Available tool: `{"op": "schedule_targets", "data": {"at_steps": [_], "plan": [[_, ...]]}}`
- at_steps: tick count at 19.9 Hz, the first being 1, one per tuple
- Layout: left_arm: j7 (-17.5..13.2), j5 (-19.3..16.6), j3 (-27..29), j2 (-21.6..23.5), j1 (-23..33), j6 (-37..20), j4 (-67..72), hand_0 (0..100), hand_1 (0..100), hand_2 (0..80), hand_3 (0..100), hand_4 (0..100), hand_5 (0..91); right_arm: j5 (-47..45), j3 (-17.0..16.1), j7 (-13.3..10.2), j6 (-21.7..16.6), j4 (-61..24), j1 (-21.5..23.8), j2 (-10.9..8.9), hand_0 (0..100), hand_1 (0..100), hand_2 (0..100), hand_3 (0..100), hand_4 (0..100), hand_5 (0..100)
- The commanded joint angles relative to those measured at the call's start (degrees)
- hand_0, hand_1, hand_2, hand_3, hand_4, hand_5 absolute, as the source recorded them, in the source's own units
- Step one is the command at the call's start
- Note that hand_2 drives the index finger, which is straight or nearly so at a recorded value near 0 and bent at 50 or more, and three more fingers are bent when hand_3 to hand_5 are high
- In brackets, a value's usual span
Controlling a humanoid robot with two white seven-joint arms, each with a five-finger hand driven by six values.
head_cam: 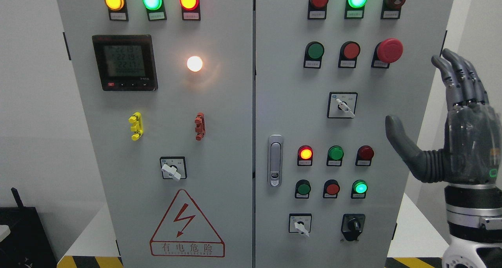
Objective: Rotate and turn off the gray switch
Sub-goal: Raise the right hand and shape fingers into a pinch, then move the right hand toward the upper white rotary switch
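Clearly, the reach has not yet begun: the dark grey robotic right hand (pixel 451 131) is held raised with fingers (pixel 459 78) spread, gripping nothing, well apart from the grey-levered rotary switch (pixel 342 105) at its nine o'clock. Next, the lever must be pinched and turned.

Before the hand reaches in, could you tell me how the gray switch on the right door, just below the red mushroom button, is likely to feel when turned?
The gray switch looks like rigid plastic, so probably stiff. Its narrow lever may slip between smooth fingers. Mounted on the door, it should twist, not lift.
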Motion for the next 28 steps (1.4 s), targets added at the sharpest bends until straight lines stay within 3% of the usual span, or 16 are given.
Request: {"op": "schedule_targets", "data": {"at_steps": [1, 2, 4, 7, 8, 10, 18, 28], "plan": [[-0.04, 1.14, 0.44, -0.03, -0.53, 0.04, -1.41, 12, 39, 0.0, 0, 0, 0.0, -0.07, 0.25, -0.26, 1.34, 0.52, -0.05, 0.08, 25, 29, 15, 56, 45, 47], [-0.04, 1.14, 0.44, 0.06, -0.53, -0.05, -1.41, 12, 39, 0.0, 0, 0, 0.0, -0.07, 0.34, -0.17, 1.70, 0.61, -0.05, 0.17, 25, 31, 17, 58, 48, 50], [-0.04, 1.14, 0.44, -0.03, -0.53, -0.05, -1.41, 12, 39, 0.0, 0, 0, 0.0, -0.07, 0.34, -0.17, 1.79, 0.61, -0.05, 0.17, 22, 37, 23, 60, 60, 67], [-0.04, 1.14, 0.44, 0.06, -0.53, -0.05, -1.41, 12, 39, 0.0, 0, 0, 0.0, -0.07, 0.52, -0.17, 1.79, 0.52, 0.04, 0.43, 19, 39, 27, 63, 71, 83], [-0.04, 1.14, 0.44, 0.06, -0.53, -0.05, -1.41, 12, 39, 0.0, 0, 0, 0.0, -0.07, 0.60, -0.26, 1.79, 0.61, 0.04, 0.95, 18, 39, 27, 63, 71, 84], [-0.04, 1.14, 0.44, -0.03, -0.53, -0.05, -1.41, 12, 39, 0.0, 0, 0, 0.0, -0.07, 0.78, -0.26, 1.79, 0.61, 0.30, 1.84, 17, 35, 34, 73, 82, 100], [-0.04, 1.14, 0.44, 0.06, -0.53, -0.05, -1.41, 12, 39, 0.0, 0, 0, 0.0, -0.07, 4.56, 0.18, 7.59, 0.61, 1.09, 2.28, 7, 32, 50, 91, 95, 100], [-0.04, 1.14, 0.44, -0.03, -0.53, -0.05, -1.41, 12, 39, 0.0, 0, 0, 0.0, -0.07, 7.54, 0.35, 12.85, 2.10, 1.54, 4.91, 3, 34, 52, 98, 100, 100]]}}
